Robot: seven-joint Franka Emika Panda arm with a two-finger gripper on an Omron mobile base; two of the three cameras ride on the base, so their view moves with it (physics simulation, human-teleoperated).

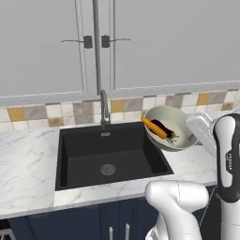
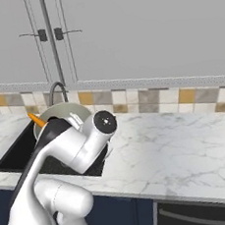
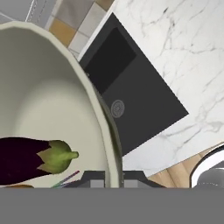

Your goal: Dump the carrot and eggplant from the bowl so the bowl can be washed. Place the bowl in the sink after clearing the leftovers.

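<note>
So the bowl point(image 1: 169, 127) is up in the air right now, held about level at the right-hand edge of the sink point(image 1: 110, 159), with its open side facing up. The gripper point(image 3: 108, 180) is clamped on the bowl's rim, one finger on each side of the wall as far as the hand view shows.

Nothing has been dumped yet though. The carrot point(image 1: 154, 127) and the eggplant point(image 1: 161, 126) are both sitting inside the bowl, lying side by side. In the hand view the eggplant point(image 3: 30, 159) is right there with its green cap, and in the right base view the carrot tip point(image 2: 36, 119) pokes up over the rim point(image 2: 60, 110).

The sink basin has only the drain point(image 1: 108, 169) in it, faucet point(image 1: 103, 108) at the back.

My read: pickup done, tipping not begun, emptying not done. Remaining is getting both veggies out, then setting the bowl down in the sink. Roughly a third in, I'd guess.
</note>
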